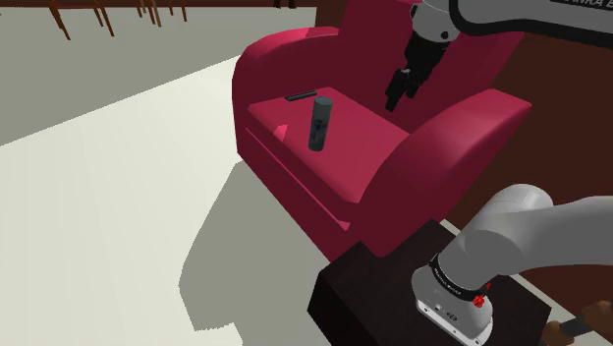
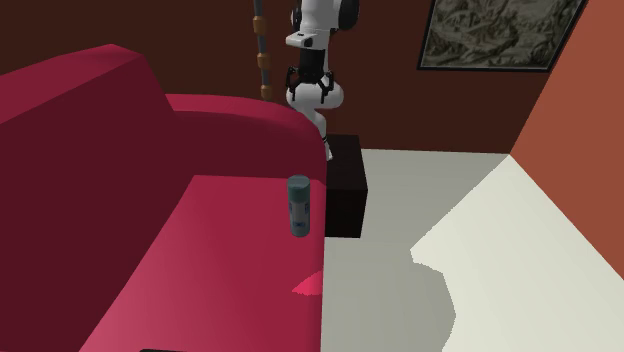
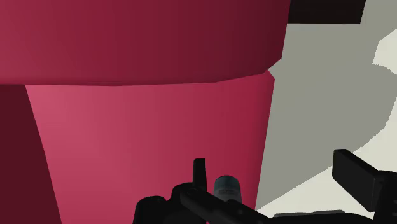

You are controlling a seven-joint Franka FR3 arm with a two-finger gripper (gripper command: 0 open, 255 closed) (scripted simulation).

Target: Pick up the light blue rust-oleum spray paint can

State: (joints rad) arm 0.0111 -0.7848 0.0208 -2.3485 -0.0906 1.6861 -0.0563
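On the seat of the red armchair [image 1: 447, 138], about its middle: spray can [image 1: 320, 123], upright, dark teal-grey body under a lighter blue-grey cap. Stands free on the cushion. Carries a darker blue band of label round the lower body in the second exterior view [image 2: 298, 207]; brand and wording too small to read.

Beyond the can, toward the armrest away from the stand: flat black slab [image 1: 300, 95], lying on the same cushion, apart from the can.

Above the armchair's seat, close to the inner face of the armrest on the stand's side: black gripper [image 1: 397, 98], pointing down at a slant, fingers spread. Hangs off the cushion and well apart from the can. Along the hand in the wrist view [image 3: 273, 165]: two fingers [image 3: 356, 178] standing apart, the can's pale cap [image 3: 227, 186] low between them, nearer one finger, touched by neither. Beyond, the armchair's [image 3: 146, 127] pink seat and darker rounded far armrest, then grey floor [image 3: 318, 95].

Just beside the armchair's nearer armrest: dark stand [image 1: 393, 295] bearing the white base of the arm [image 1: 521, 15]. On the arm's upper link, over the armchair's backrest: pale capital lettering [image 1: 587, 27], cut by the edge, roughly "RANKA E". On the base's black collar [image 1: 447, 278]: tiny white print, unreadable.

On the dark wall beyond the armchair [image 2: 100, 150] and stand: framed picture [image 2: 500, 35], mottled grey, no words made out.
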